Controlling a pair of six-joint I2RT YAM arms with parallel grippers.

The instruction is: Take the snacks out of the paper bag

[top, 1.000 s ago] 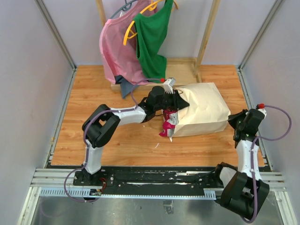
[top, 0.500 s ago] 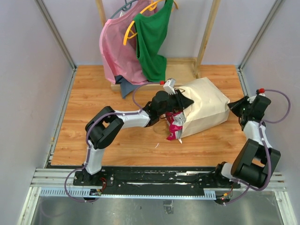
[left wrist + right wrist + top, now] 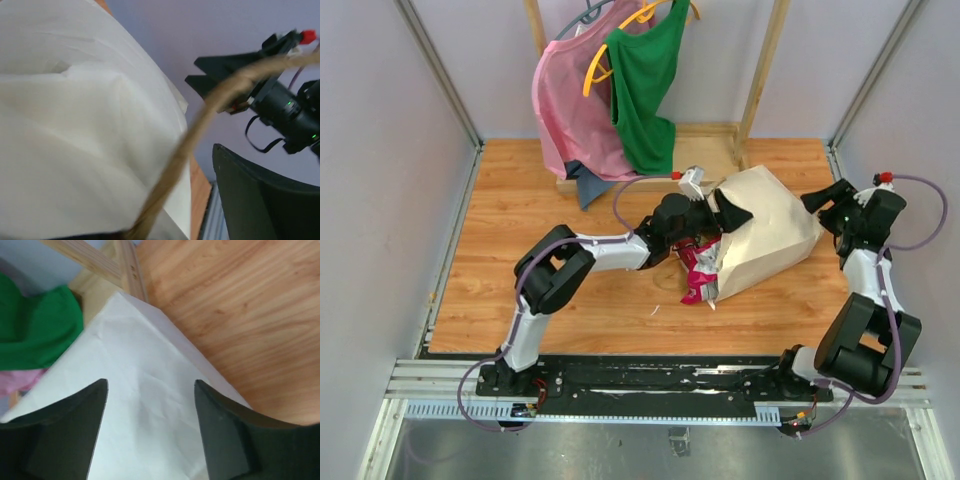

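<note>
The cream paper bag (image 3: pixel 768 228) lies creased and tilted on the wooden table, its mouth facing left. Red and pink snacks (image 3: pixel 697 276) spill from that mouth onto the table. My left gripper (image 3: pixel 728 212) is at the bag's upper mouth edge, jaws open. In the left wrist view the bag's twisted paper handle (image 3: pixel 200 125) runs loose past one dark finger (image 3: pixel 255 200), with the bag wall (image 3: pixel 75 125) beside it. My right gripper (image 3: pixel 150 385) hovers open over the bag (image 3: pixel 145 415) at its far right end (image 3: pixel 825 197), holding nothing.
A wooden rack (image 3: pixel 760 80) stands at the back with a pink garment (image 3: pixel 570 110) and a green garment (image 3: pixel 645 80) on hangers. A blue cloth (image 3: pixel 588 182) lies at the rack's base. Walls close in left and right; a metal rail (image 3: pixel 640 385) runs along the near edge.
Both grippers have opened. The right arm swung back and up to the bag's far right end. The bag shifted and tilted, and the left gripper moved right along its mouth.
</note>
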